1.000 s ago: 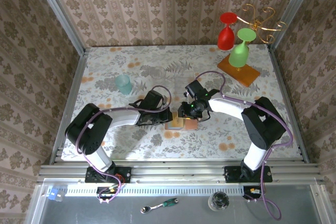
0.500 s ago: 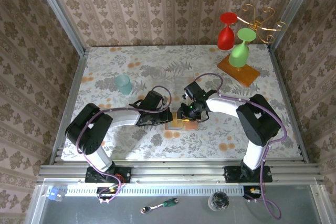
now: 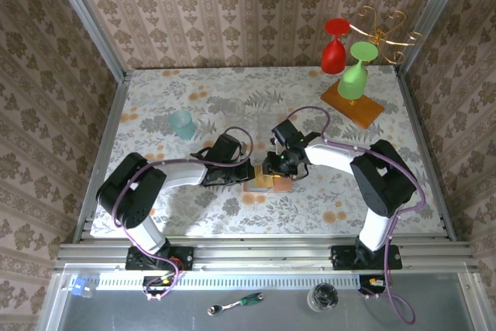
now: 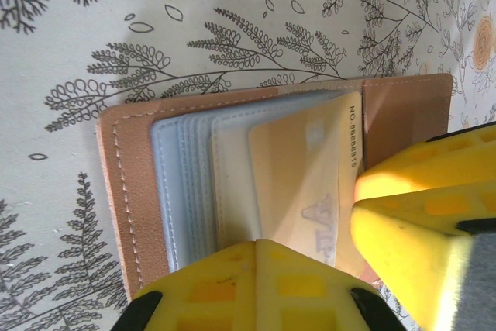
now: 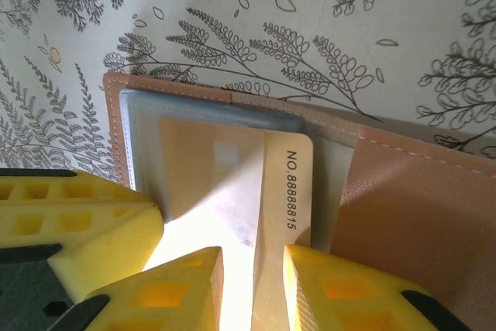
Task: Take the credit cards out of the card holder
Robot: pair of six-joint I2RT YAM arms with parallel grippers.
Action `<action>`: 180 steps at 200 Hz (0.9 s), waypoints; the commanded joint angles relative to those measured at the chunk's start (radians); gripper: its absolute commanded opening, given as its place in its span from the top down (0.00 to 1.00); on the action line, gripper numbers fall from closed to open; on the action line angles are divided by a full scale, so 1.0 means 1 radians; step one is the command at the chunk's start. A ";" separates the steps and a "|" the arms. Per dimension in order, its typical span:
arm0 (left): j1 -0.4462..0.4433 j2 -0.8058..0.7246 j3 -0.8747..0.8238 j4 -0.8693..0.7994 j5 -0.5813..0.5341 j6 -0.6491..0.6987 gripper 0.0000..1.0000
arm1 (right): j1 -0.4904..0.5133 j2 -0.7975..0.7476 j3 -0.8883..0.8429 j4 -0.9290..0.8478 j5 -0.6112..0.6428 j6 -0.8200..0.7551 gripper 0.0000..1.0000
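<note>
The card holder (image 3: 266, 184) lies open on the flowered table, tan leather (image 4: 124, 191) outside, grey-blue pockets inside. An orange-tan credit card (image 4: 302, 168) marked NO.88888815 sticks partly out of a pocket. My left gripper (image 3: 246, 174) is shut, its yellow tips (image 4: 258, 249) pressing on the holder's pocket side. My right gripper (image 3: 276, 168) is partly open; its fingers straddle the card's exposed strip (image 5: 291, 184), the right finger (image 5: 341, 292) touching that strip's edge. The holder's other flap (image 5: 418, 199) lies to the right. The blue-teal card is hidden.
A teal cup (image 3: 183, 124) stands at the left middle of the table. At the back right an orange wooden slab (image 3: 364, 110) carries a gold rack (image 3: 384, 29) with a red goblet (image 3: 334, 48) and a green goblet (image 3: 355, 74).
The right gripper has edged slightly down over the holder. The left arm has stayed in place.
</note>
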 commanded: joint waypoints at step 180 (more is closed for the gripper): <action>-0.029 0.025 0.070 -0.099 -0.029 0.048 1.00 | -0.078 -0.048 -0.113 0.133 -0.102 0.002 0.74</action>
